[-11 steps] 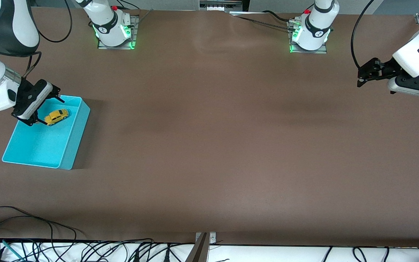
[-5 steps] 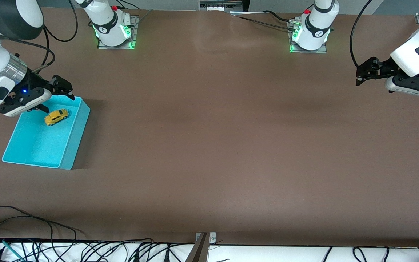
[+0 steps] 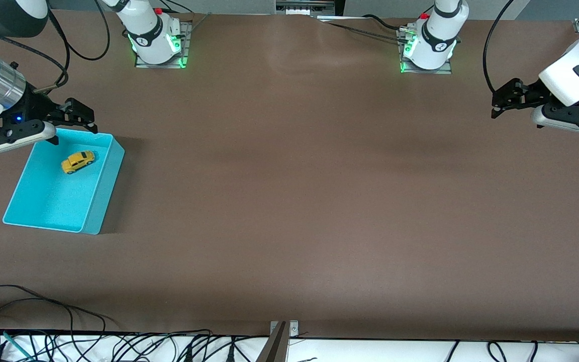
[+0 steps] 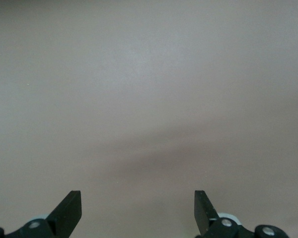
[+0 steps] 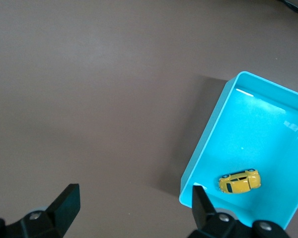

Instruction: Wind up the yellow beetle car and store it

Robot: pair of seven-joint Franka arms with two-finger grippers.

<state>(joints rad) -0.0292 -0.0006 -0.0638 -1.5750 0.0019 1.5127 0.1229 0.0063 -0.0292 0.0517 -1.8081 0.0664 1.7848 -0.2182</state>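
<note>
The yellow beetle car [image 3: 78, 161] lies inside the turquoise bin [image 3: 102, 191] at the right arm's end of the table; it also shows in the right wrist view [image 5: 240, 181] with the bin [image 5: 208, 139]. My right gripper [image 3: 75, 122] is open and empty, up over the bin's edge farthest from the front camera, apart from the car; in the right wrist view the right gripper [image 5: 131, 203] has its jaws wide apart. My left gripper [image 3: 501, 103] is open and empty over bare table at the left arm's end; the left gripper [image 4: 138, 208] sees only table.
The two arm bases [image 3: 156, 37] [image 3: 429, 45] stand along the table's edge farthest from the front camera. Cables [image 3: 43, 322] lie off the table's nearest edge. The brown table [image 3: 294, 201] stretches bare between the bin and the left gripper.
My right gripper has let go of the car, risen out of the bin and drawn back over its rim. The car stays in the bin. The left arm barely moved.
</note>
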